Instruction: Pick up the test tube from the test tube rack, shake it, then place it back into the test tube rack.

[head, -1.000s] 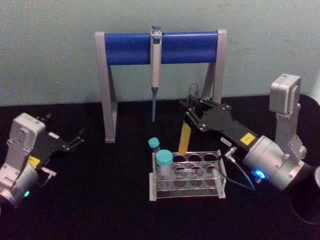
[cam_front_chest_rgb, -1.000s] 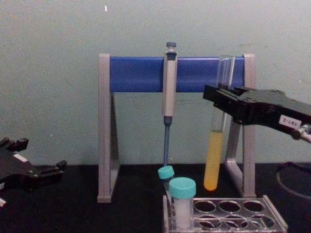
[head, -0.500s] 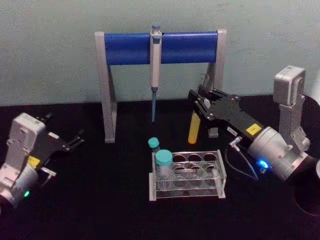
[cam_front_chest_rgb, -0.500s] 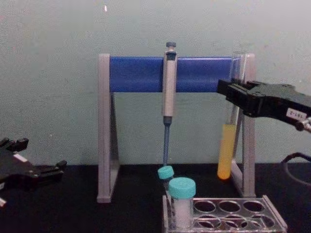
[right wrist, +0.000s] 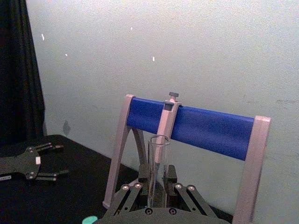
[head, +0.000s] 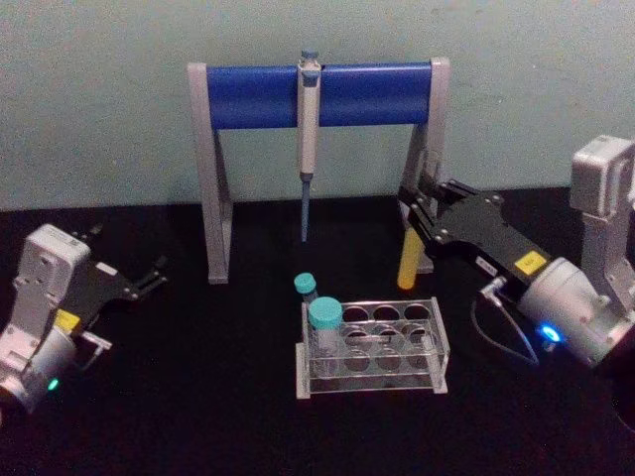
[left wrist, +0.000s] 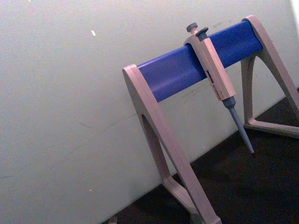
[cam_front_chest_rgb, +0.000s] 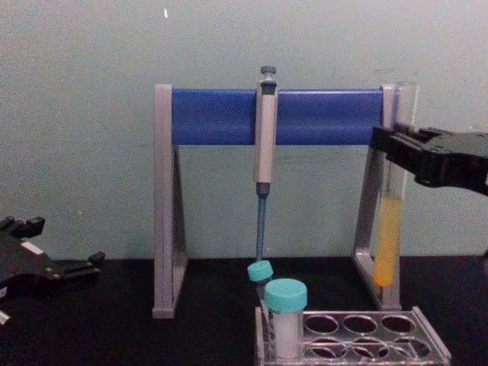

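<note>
Beyond the rack [head: 397, 375], the test tube [head: 407, 263] is pinched aloft by the right claw [head: 412, 213], probably mid-shake; return is awaited; left claw [head: 127, 253] parked, spread.

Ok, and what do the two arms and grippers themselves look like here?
The left gripper and right gripper are flat black linkage plates on boxy silver-grey housings, each with a yellow sticker. The left arm shows a green light, the right a blue light beside a thin looping grey cable.

We identify a laboratory: a pipette [head: 309, 129] hangs on a stand [head: 253, 96]; a test tube rack [head: 439, 347] holds a capped vial [head: 324, 325].
</note>
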You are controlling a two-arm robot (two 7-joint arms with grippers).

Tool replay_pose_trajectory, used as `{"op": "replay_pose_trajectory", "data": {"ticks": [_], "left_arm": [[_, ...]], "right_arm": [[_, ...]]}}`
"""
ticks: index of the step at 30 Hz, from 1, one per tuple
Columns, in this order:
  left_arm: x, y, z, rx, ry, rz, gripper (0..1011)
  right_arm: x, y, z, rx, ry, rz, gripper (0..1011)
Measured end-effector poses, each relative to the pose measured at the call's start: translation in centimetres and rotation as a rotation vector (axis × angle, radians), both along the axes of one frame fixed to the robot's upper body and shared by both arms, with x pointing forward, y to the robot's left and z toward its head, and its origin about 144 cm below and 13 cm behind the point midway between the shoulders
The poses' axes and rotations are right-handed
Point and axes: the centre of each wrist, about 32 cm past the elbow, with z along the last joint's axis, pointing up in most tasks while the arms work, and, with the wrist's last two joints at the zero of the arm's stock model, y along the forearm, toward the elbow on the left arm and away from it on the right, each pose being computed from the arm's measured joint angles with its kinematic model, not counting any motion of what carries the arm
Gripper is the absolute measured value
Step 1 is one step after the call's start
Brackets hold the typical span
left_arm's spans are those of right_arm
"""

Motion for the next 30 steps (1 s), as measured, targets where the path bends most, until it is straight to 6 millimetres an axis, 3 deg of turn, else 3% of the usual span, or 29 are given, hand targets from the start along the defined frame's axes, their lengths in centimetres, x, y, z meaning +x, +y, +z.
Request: {"op": "replay_pose_trajectory", "data": {"ticks": [7, 14, 30], "left_arm": [[0.0, 0.0, 0.0, 0.0, 0.0, 0.0, 1001], [0.0, 0.0, 0.0, 0.0, 0.0, 0.0, 1001], [0.0, 0.0, 0.0, 0.0, 0.0, 0.0, 1001]], "right_arm": [[-1.9, -0.5, 0.0, -0.015, 0.013, 0.019, 224], [-2.8, 0.5, -0.5, 0.003, 0.035, 0.092, 224], [0.6, 2.3, -0.8, 0.045, 0.014, 0.084, 224]]}}
